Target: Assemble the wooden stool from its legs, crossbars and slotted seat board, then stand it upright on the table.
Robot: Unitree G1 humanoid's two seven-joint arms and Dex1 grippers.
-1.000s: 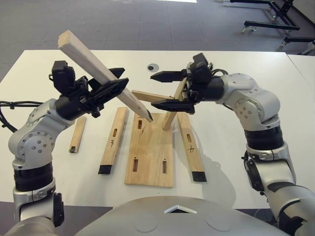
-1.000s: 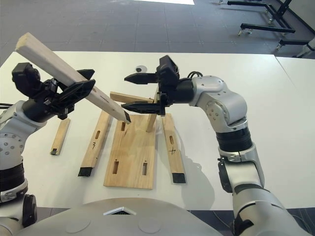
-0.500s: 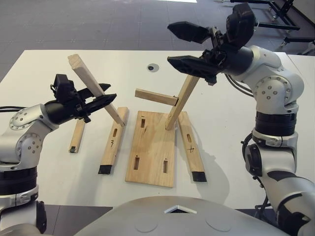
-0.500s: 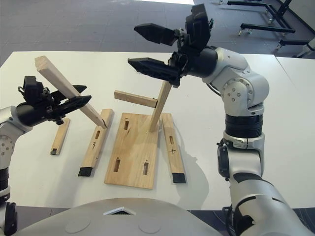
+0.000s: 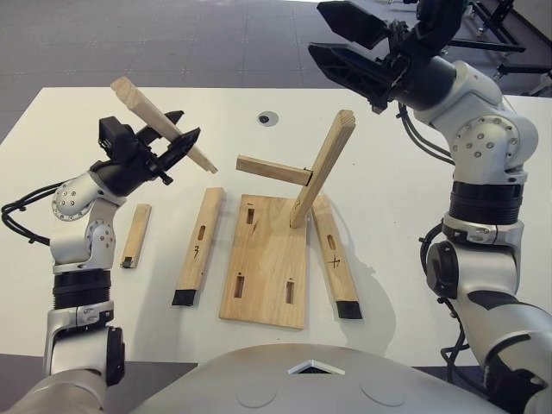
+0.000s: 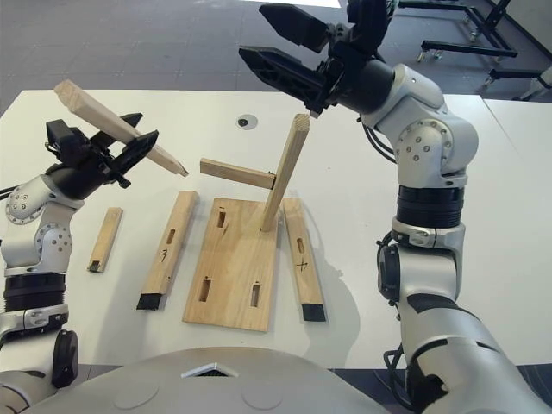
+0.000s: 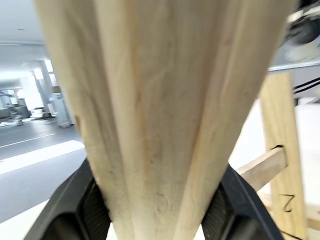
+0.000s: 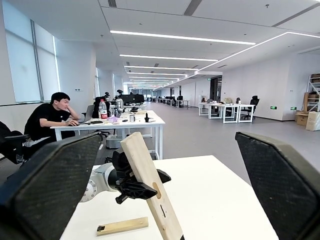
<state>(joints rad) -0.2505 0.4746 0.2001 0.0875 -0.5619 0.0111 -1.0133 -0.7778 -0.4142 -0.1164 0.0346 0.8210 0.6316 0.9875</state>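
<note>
White table (image 5: 388,216), grey floor beyond it. Slotted seat board (image 5: 263,267) lies flat at lower centre of the head views. One leg (image 5: 323,168) stands tilted in a far slot of the board, its top leaning toward upper right. A crossbar (image 5: 273,170) sticks out of it sideways to the left, above the board.

My right hand (image 5: 316,28) is at upper right, just above that leg's top, fingers wide apart with nothing between them. Cannot tell if the lower finger touches the wood.

My left hand (image 5: 183,129) is at upper left, raised off the table and clamped on a second leg (image 5: 134,97). That leg slants from upper left down toward centre, its lower end in the air left of the crossbar and apart from it. Left wrist view has its wood between my dark fingers (image 7: 75,200).

Flat on the table:
- a slotted leg (image 5: 200,246) just left of the board
- another leg (image 5: 335,256) along the board's right edge, touching or nearly so
- a short crossbar (image 5: 136,235) further left, apart from the rest

Small round hole (image 5: 266,118) in the table at upper centre.
</note>
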